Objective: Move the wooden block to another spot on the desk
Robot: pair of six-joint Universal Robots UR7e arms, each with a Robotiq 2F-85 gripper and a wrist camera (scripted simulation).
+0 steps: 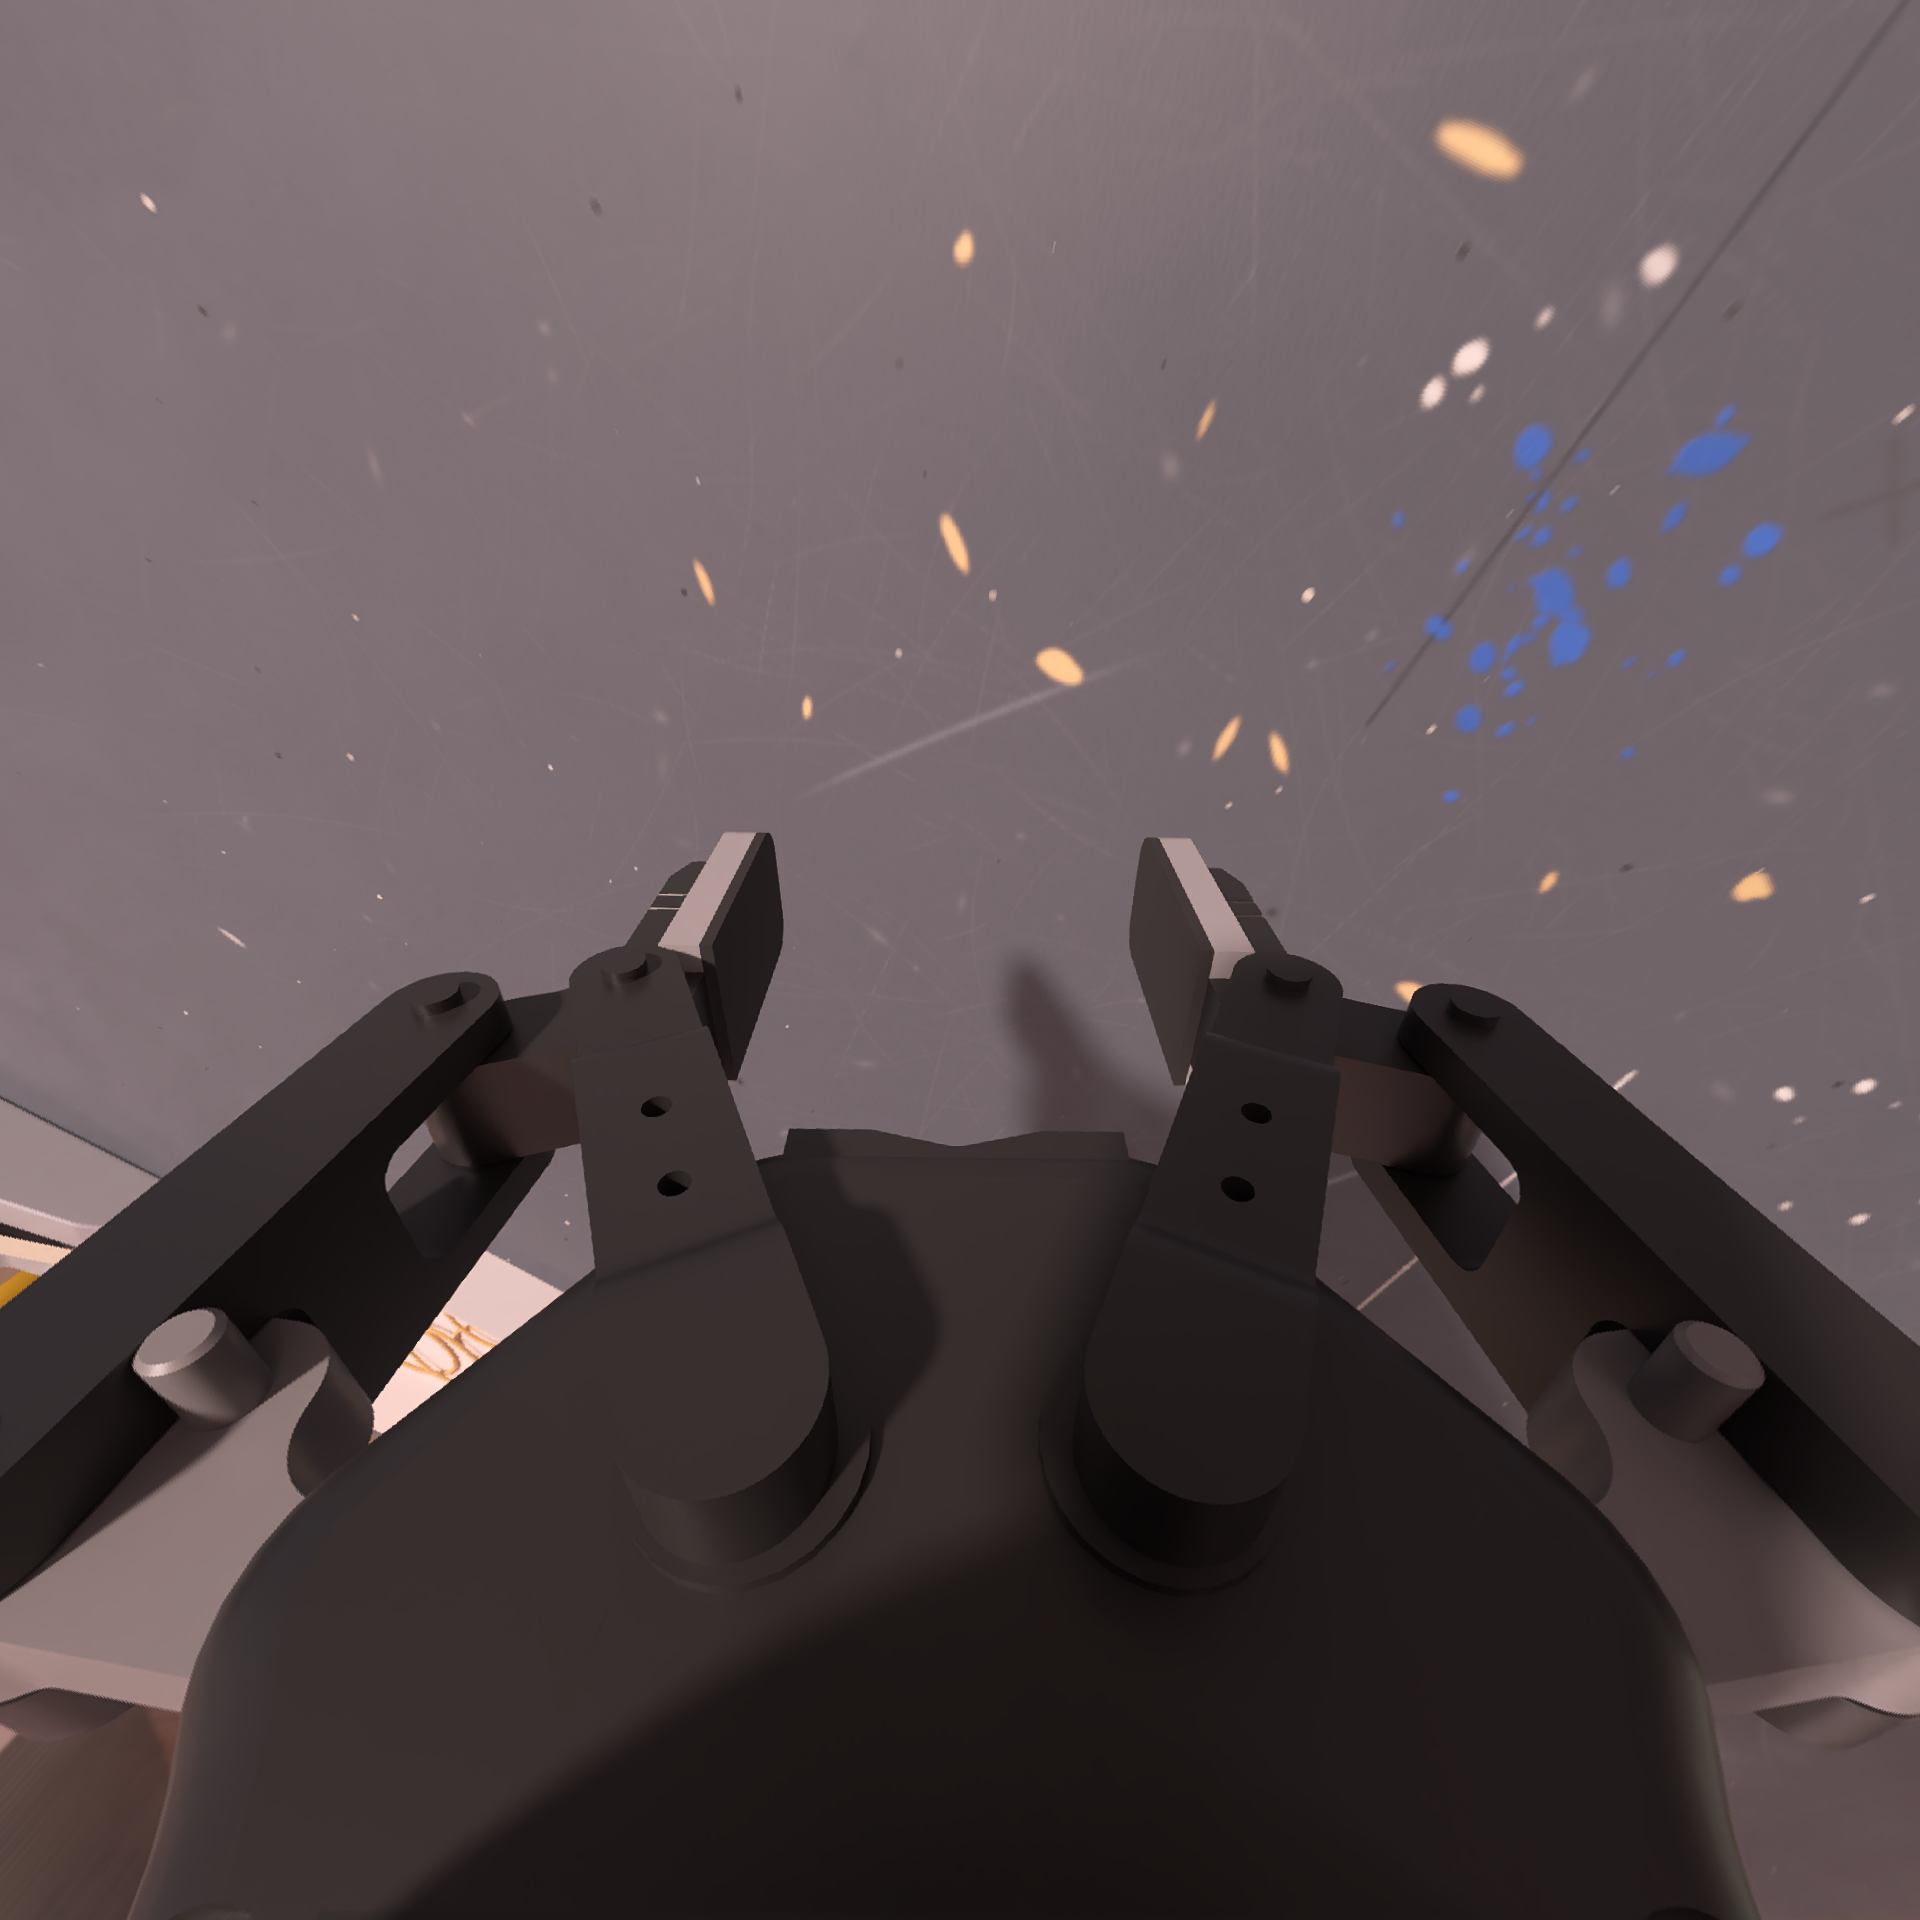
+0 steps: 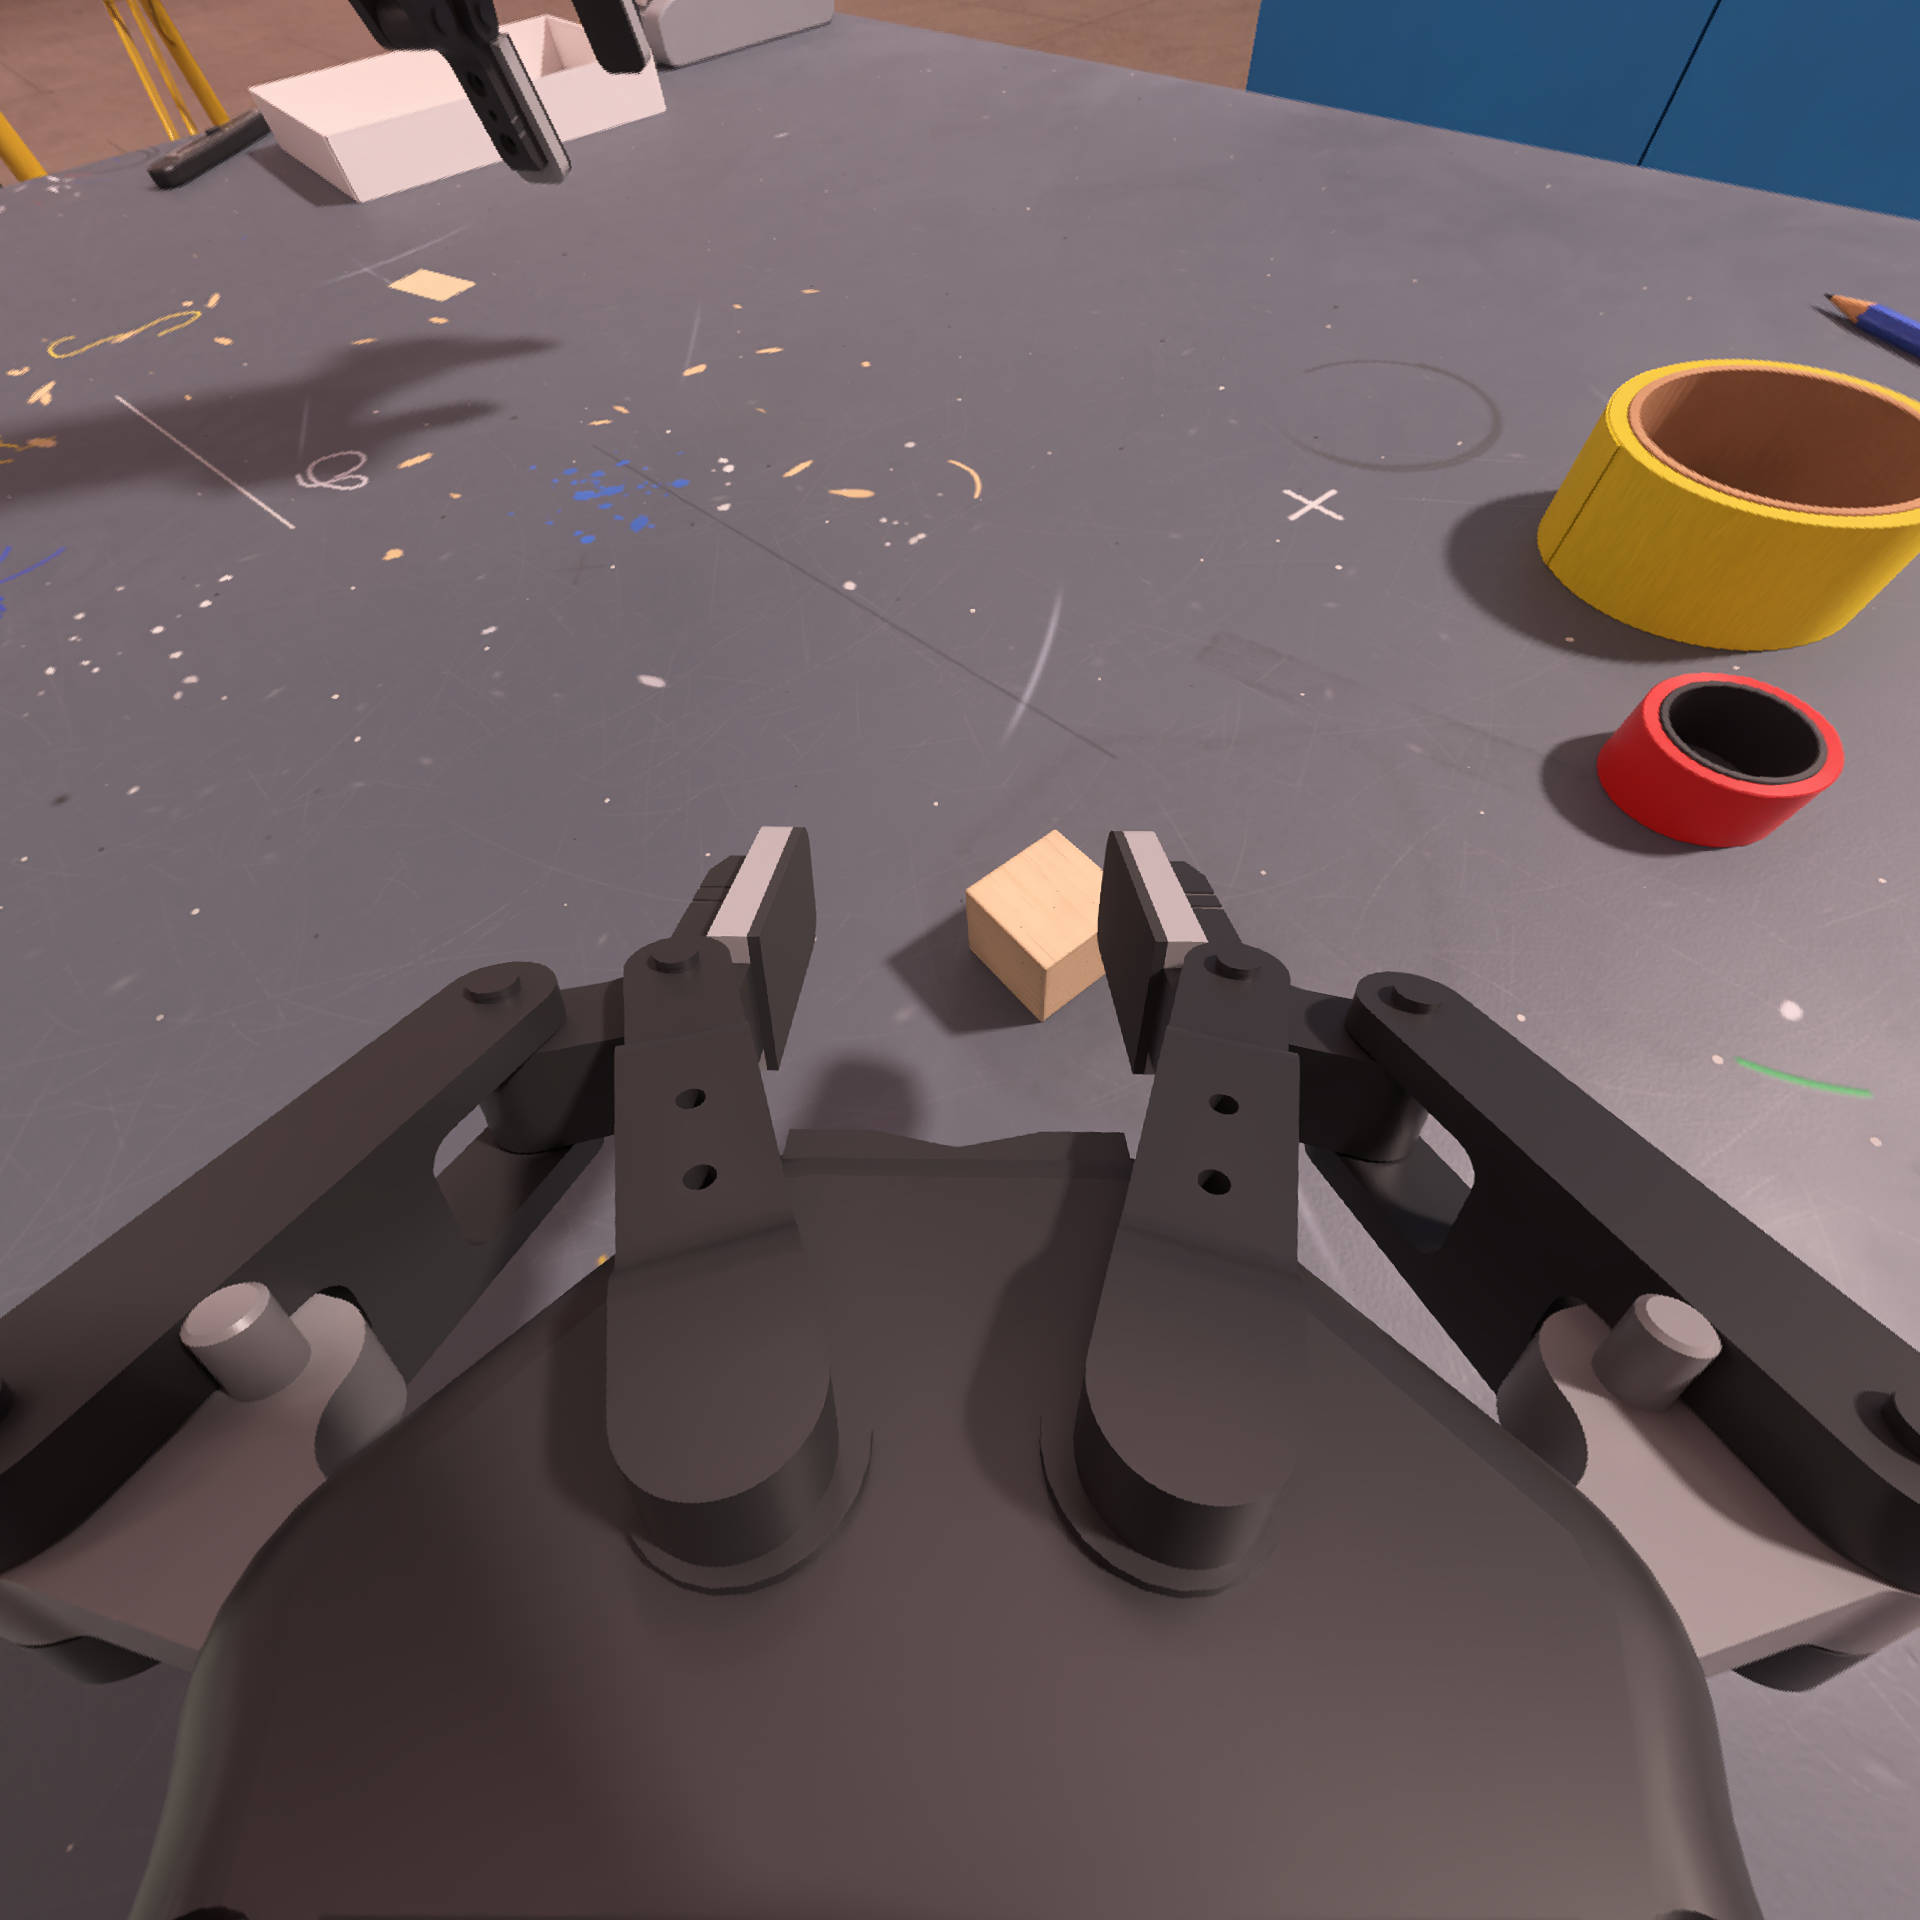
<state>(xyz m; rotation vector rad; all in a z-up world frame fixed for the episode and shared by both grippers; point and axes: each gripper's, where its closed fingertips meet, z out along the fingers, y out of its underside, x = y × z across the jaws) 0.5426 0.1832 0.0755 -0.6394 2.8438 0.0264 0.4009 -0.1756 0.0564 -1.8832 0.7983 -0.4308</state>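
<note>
One wooden block on table, near my right end effector, close by right pad, fingers spread, empty. Judging: light, rigid, flat faces, modest grip; pinch opposite sides mid-height. Left end effector spread, idle

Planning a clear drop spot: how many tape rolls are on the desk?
2. The yellow tape roll at far right; the red tape roll just nearer. More may lie out of frame.
</note>
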